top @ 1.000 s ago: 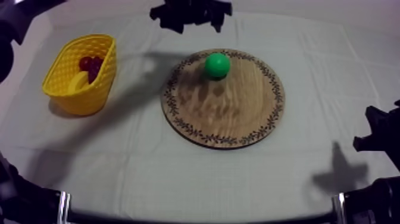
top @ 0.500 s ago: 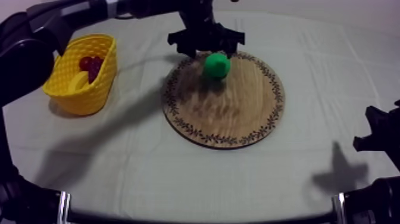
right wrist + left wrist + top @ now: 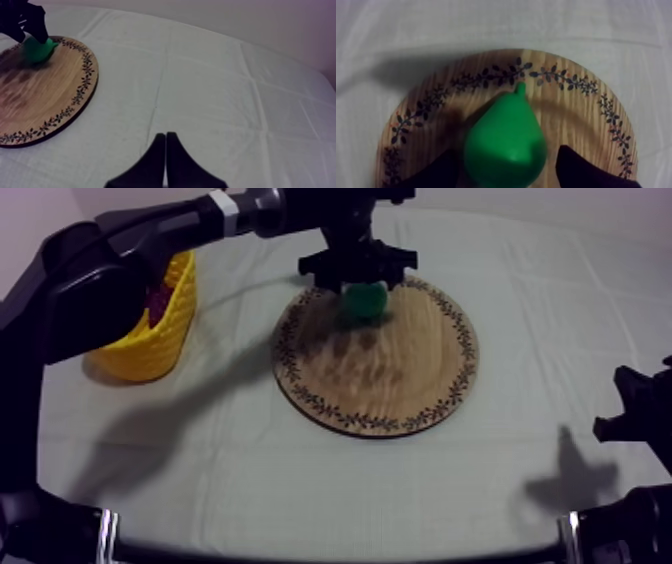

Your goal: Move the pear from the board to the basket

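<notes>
Status: grasp not yet made; transfer not started.

1. The yellow basket stands at the left side of the tabletop, well apart from the wooden board. The left arm reaches across above it and hides most of its opening. The pear is not in it.

2. The left tool is positioned at the far edge of the wooden board, directly over the pear. In the left wrist view the two black fingers stand apart, one on each side of the pear, which lies on the board just inside the patterned rim with its stem pointing at the rim. A narrow gap shows on the right side, so the tool is judged to bracket the fruit without clamping it.

3. The right tool hangs above the right edge of the tabletop, well apart from the board. In the right wrist view its fingers lie together as a narrow wedge, holding nothing.

Remaining steps, as judged: close on the pear, lift it, carry it left, and release it into the basket.
</notes>
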You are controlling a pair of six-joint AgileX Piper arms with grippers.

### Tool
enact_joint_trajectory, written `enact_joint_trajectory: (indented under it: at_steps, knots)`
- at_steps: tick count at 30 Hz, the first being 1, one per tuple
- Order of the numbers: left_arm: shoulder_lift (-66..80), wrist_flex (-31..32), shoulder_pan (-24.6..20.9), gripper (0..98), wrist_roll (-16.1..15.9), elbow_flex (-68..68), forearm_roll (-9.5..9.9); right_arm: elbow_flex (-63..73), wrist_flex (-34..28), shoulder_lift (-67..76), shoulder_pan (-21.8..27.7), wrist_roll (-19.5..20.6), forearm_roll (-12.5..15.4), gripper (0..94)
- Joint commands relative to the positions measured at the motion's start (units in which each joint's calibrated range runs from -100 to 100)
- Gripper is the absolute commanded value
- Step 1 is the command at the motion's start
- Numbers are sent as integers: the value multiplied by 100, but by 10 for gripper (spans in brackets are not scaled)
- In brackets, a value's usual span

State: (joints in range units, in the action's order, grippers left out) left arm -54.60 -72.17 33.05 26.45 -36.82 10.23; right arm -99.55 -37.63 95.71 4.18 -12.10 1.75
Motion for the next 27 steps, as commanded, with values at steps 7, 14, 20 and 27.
enact_joint_trajectory:
  at_steps: [7, 14, 20, 27]
  knots:
    - [-341, 54, -8, 666, 21, -369, 51, 0, -3, 5, 3, 1, -2, 3]
    - [-574, 32, -2, 675, 28, -476, 64, 0, -3, 5, 3, 2, -2, 3]
    - [-690, 26, 3, 682, 6, -520, 29, 0, -3, 5, 3, 2, -2, 3]
    - [-769, 31, 13, 675, -24, -552, 14, 0, -3, 5, 3, 2, -2, 3]
